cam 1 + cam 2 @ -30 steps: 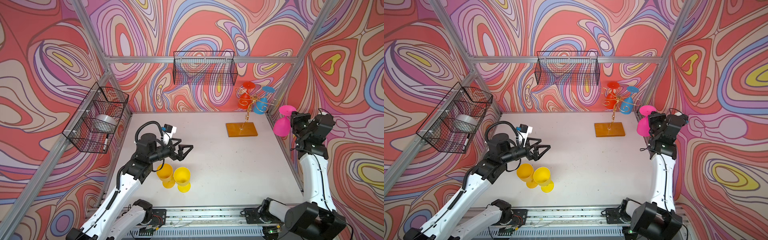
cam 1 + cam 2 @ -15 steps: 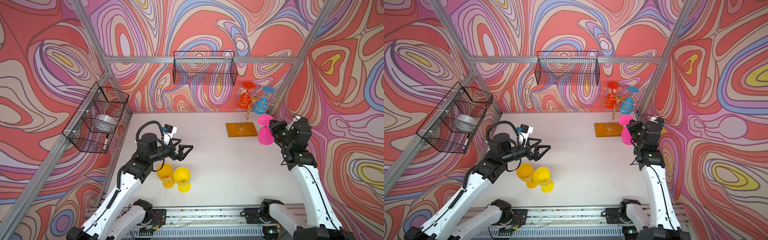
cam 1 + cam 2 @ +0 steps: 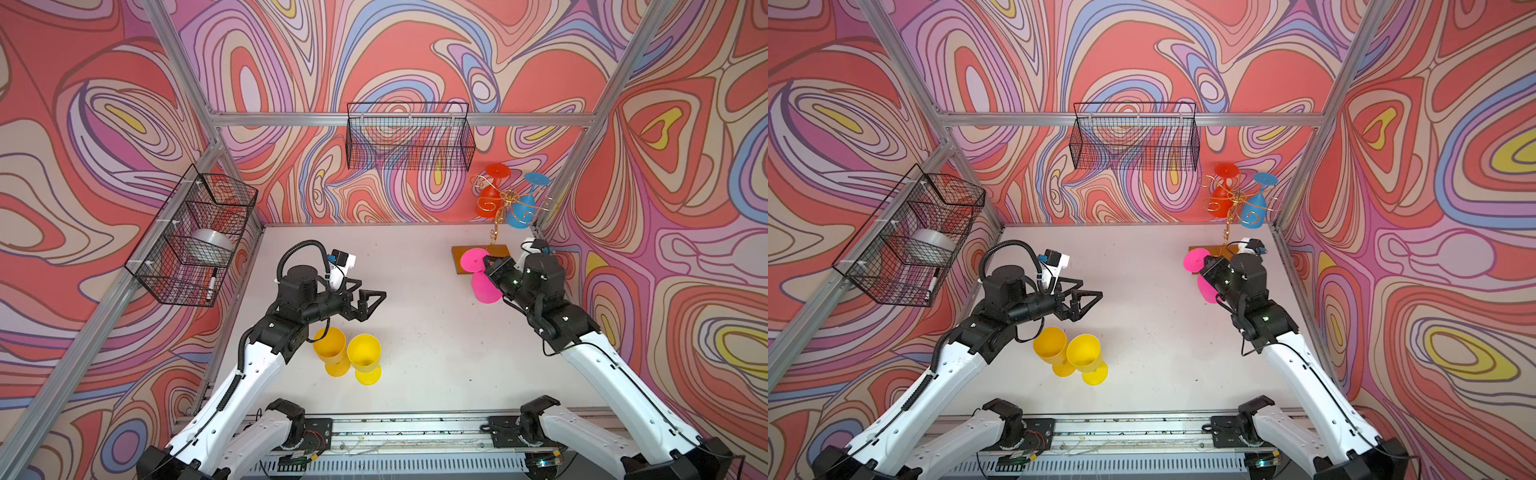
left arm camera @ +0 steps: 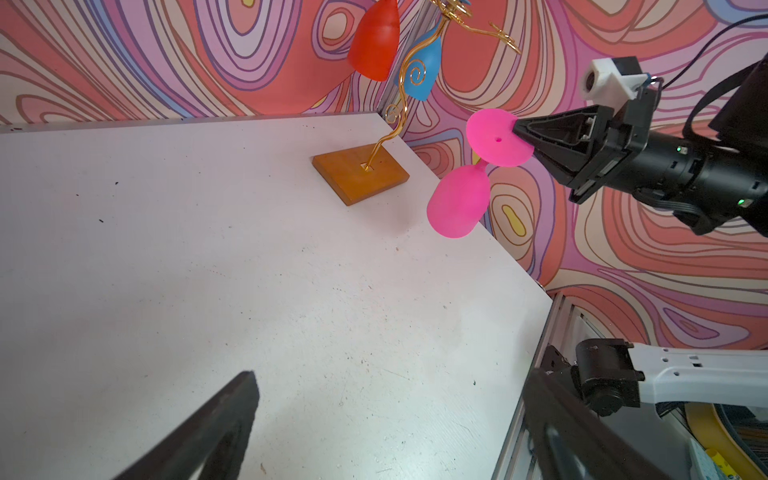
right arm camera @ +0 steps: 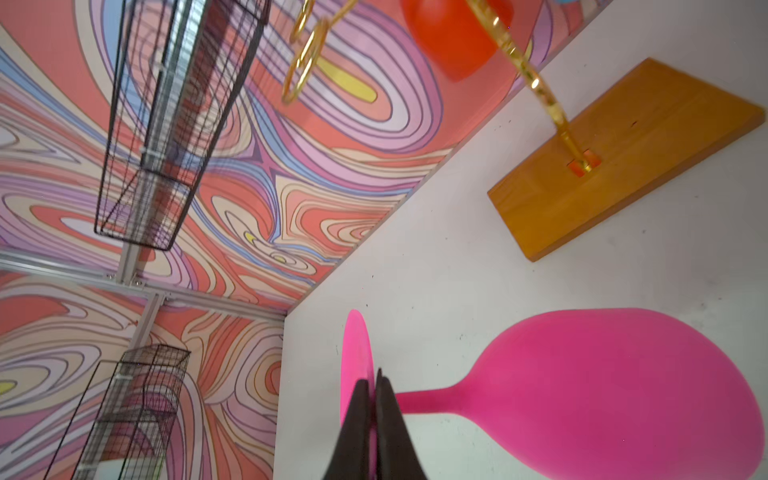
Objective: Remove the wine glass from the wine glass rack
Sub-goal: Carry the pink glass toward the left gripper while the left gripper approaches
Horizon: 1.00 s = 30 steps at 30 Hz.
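Task thing: matte hot-pink plastic wine glass (image 3: 483,287), round flat foot, short stem, egg-shaped bowl. It is off the rack and in the air above the white bench (image 3: 415,316), tilted foot-up and bowl-down, just in front of the thin gold wire wine glass rack (image 4: 360,174) with its flat amber base. The right gripper (image 5: 374,384) has its jaws pinched tight on the edge of the foot disc. The left gripper (image 3: 369,303) has its jaws spread wide with nothing in them, above two yellow plastic wine glasses (image 3: 330,347) standing upright on the bench. A red wine glass (image 3: 486,203) and a blue wine glass (image 3: 519,212) hang inverted on the rack. The black wire mesh basket on the left wall (image 3: 174,286) holds a grey-white roll (image 3: 210,243) and a marker pen (image 3: 211,286). A second black mesh basket (image 3: 409,160) hangs on the back wall.
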### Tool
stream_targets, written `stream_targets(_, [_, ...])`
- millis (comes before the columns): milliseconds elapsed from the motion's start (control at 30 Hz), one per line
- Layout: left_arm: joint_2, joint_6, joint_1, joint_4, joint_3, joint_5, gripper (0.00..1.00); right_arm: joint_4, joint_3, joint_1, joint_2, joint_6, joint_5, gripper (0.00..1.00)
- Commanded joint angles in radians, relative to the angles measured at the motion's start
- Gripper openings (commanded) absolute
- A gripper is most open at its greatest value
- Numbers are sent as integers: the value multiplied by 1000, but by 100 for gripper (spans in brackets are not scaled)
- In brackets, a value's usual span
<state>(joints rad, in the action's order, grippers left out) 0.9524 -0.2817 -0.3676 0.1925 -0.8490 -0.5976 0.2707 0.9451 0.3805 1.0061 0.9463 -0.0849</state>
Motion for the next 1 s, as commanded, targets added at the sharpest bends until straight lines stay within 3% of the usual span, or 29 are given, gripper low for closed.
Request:
stream_targets(0, [0,29,1,22,-27,18,100,-56,25,87,56,-33,-89,0])
stream_targets(433, [15,8,9,84,-54,109,100,-268,139,342,292,-272,-52,0])
stream_targets(700, [47,-72,88,127,-82,140,98,-371,153,371,369,-375,86,0])
stream_targets(967, [95,-178,192,167,-126,116,94,-479,171,418,440,-564,117,0])
